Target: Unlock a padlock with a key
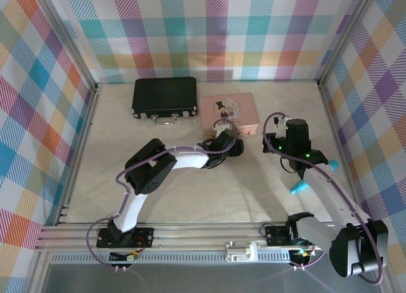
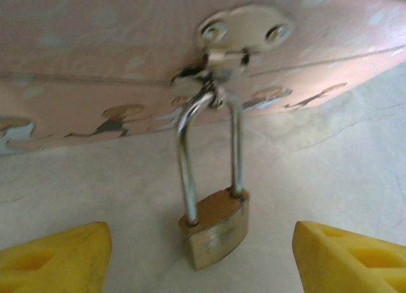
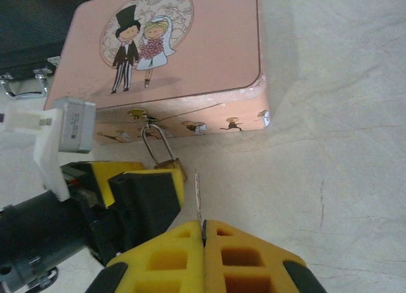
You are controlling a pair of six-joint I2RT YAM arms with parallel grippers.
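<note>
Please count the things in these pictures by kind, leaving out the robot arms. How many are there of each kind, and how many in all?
black case: 1
pink tin: 1
padlock: 1
key: 1
light-blue rod-like thing: 1
Total: 5

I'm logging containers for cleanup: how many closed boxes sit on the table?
2. The black case lies at the back; the pink tin beside it on its right, padlock hanging from its front.
</note>
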